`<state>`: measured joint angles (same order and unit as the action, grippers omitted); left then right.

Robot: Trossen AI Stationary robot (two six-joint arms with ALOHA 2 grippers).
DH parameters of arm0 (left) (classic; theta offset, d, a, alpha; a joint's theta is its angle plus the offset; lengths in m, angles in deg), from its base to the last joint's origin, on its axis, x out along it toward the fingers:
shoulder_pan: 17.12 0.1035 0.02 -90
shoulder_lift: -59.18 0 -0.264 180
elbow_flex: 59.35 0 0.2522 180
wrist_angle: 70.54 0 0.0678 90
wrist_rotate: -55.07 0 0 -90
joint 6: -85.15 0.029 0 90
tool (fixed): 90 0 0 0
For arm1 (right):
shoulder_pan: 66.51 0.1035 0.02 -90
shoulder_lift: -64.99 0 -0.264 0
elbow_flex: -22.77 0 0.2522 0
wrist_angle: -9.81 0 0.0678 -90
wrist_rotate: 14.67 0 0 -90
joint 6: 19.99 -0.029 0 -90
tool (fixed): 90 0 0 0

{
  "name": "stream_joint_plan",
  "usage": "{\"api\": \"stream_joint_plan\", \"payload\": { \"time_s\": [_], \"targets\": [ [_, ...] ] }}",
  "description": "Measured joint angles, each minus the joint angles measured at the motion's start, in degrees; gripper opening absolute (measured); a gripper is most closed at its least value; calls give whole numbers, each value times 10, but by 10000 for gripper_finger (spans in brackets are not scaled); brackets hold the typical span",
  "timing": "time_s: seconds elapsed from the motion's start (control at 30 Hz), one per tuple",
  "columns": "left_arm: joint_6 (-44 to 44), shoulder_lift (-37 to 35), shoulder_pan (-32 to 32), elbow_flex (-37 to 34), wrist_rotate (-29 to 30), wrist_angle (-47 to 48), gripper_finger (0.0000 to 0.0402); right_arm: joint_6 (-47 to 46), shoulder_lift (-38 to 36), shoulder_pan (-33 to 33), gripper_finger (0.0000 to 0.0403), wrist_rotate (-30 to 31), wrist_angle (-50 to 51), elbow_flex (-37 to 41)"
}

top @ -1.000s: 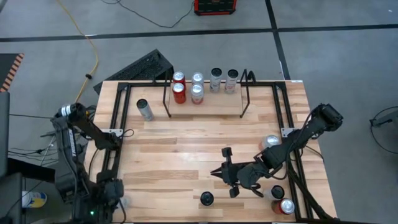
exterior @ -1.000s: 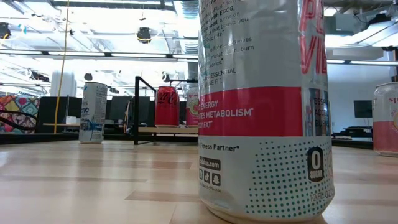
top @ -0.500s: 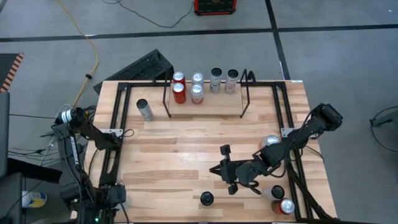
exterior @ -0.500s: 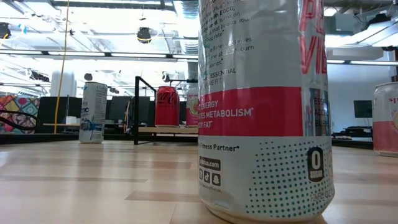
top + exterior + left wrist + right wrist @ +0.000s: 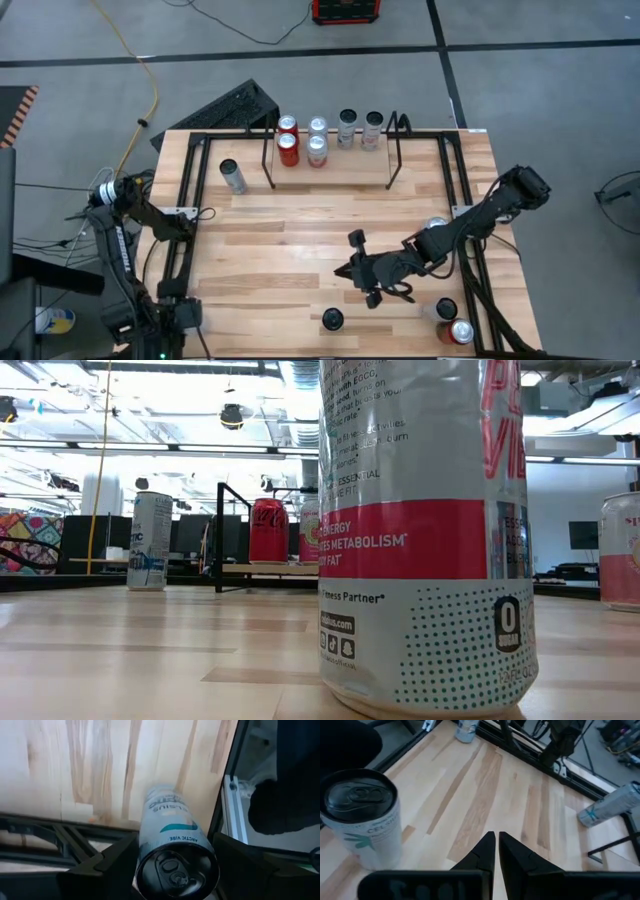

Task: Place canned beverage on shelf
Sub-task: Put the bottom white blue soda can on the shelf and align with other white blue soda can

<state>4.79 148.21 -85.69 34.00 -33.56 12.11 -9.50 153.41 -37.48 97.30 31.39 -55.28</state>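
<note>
**Silver can in left gripper, shelf far across the table**

Silver and teal, a can (image 5: 172, 840) sat clamped between the left gripper's (image 5: 172, 870) part-spread fingers (image 5: 117, 862), lid toward the wrist, over the table's (image 5: 300, 245) near-left corner. The shelf (image 5: 330, 160) stood well away from that gripper at the far edge, six cans (image 5: 288, 140) on it. A grey can (image 5: 232, 175) stood beside the shelf. The right gripper (image 5: 352, 272) hovered mid-table, fingers (image 5: 485, 852) pressed together on nothing, a white can (image 5: 367, 820) just beside it.
</note>
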Motion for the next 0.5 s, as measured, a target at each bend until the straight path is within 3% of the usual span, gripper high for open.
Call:
{"api": "stream_joint_plan", "payload": {
  "time_s": [0.5],
  "targets": [
    [17,0,13,0,60,-5,240,-15,0,1,49,-5,-2,0]
  ]
}}
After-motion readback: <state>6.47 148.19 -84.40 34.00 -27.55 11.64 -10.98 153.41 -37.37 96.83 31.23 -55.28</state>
